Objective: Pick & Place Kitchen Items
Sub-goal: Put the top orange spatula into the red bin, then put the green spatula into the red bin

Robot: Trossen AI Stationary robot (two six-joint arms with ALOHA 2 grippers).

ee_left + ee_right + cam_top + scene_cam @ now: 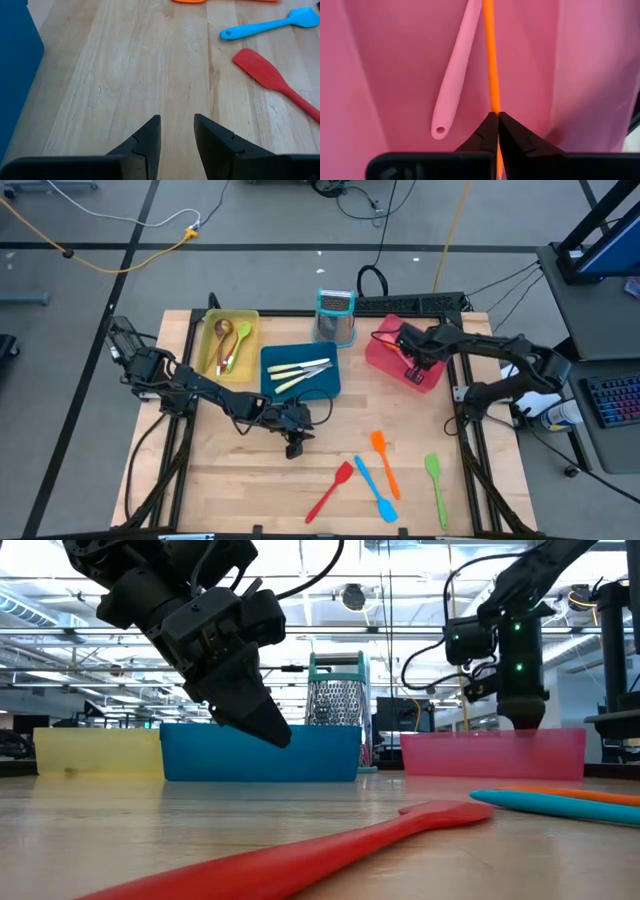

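Only up close: right fingers point(497, 120) pinching orange handle point(490, 55).

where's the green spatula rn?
High view: the green spatula lies on the bare wooden table's front right, rightmost utensil, beside the orange spatula.

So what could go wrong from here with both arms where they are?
The right gripper is shut on a thin orange utensil over the red tray; the slim handle might slip or land on the pink utensil. The left gripper, jaws open above bare wood, could clip the blue tray beside it.
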